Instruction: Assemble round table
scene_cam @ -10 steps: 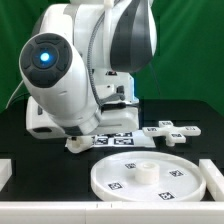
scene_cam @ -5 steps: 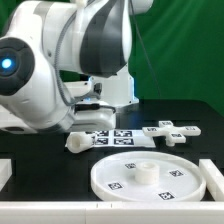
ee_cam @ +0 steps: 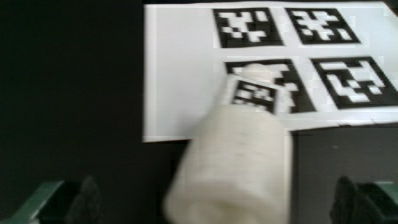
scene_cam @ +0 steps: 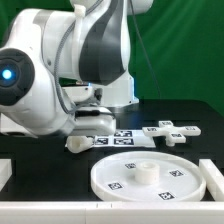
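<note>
Biggest thing in the exterior view is the arm [scene_cam: 60, 70], hunched over the exterior view's left side of the table [scene_cam: 205, 150] and blocking my look at its own business end. In front sits the round disc [scene_cam: 150, 176], flat and rim up, well apart from the action. Behind it is the marker board [scene_cam: 118, 138], with the leg [scene_cam: 82, 143] lying on its side across the board's left end. The foot [scene_cam: 172, 133] is off to the exterior view's right, untouched.

I read this step as picking up the leg. The gripper [ee_cam: 210, 200] is spread wide, with the fingers [ee_cam: 54, 200] either side of the leg and not gripping it, as far as I can tell. To do it well I'd come straight down, keep the leg centred, and close across the thick round body so it can't roll or tip out.

Only the wrist view shows the finger gap and the small tag on the leg's end. Only the exterior view shows the disc and foot, so that's where I'd plan the next placement.
</note>
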Controlling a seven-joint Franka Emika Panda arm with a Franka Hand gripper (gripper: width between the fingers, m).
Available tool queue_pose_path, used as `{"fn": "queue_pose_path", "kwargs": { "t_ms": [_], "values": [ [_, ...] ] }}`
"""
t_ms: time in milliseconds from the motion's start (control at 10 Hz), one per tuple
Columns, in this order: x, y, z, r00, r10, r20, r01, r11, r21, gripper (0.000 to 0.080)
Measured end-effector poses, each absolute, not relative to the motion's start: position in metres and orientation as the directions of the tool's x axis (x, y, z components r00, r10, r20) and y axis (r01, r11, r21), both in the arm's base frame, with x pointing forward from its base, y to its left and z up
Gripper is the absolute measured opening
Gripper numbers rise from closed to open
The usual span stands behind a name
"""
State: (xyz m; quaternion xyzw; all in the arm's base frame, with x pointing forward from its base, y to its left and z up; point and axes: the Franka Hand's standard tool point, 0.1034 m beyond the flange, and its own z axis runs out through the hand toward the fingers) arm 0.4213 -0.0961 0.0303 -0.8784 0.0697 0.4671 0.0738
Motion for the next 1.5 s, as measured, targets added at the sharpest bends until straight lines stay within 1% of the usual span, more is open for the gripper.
{"fn": "queue_pose_path", "kwargs": {
  "t_ms": [100, 200, 300, 400, 500, 600, 700, 900, 1000, 1100, 1200, 1300, 1500],
  "values": [
    [0.415, -0.090, 0.020, 0.546, -0.050, -0.836, -0.185, -0.981, -0.061, 0.0649],
    [0.410, -0.086, 0.013, 0.527, -0.063, -0.848, -0.188, -0.981, -0.044, 0.0649],
    [0.409, -0.083, 0.009, 0.518, -0.062, -0.853, -0.184, -0.982, -0.040, 0.0649],
    [0.410, -0.084, 0.010, 0.521, -0.060, -0.852, -0.183, -0.982, -0.043, 0.0649],
    [0.409, -0.084, 0.010, 0.520, -0.060, -0.852, -0.183, -0.982, -0.043, 0.0554],
    [0.409, -0.083, 0.009, 0.520, -0.060, -0.852, -0.183, -0.982, -0.043, 0.0554],
    [0.409, -0.083, 0.009, 0.520, -0.060, -0.852, -0.183, -0.982, -0.043, 0.0403],
    [0.410, -0.082, 0.011, 0.522, -0.058, -0.851, -0.180, -0.983, -0.044, 0.0403],
    [0.420, -0.075, 0.025, 0.540, -0.041, -0.841, -0.163, -0.985, -0.056, 0.0403],
    [0.435, -0.068, 0.046, 0.563, -0.005, -0.827, -0.136, -0.987, -0.086, 0.0403],
    [0.451, -0.068, 0.060, 0.623, 0.015, -0.782, -0.111, -0.988, -0.108, 0.0403],
    [0.459, -0.071, 0.066, 0.681, 0.009, -0.732, -0.103, -0.989, -0.108, 0.0404],
    [0.457, -0.073, 0.058, 0.750, -0.006, -0.661, -0.095, -0.991, -0.098, 0.0404]
  ]
}}
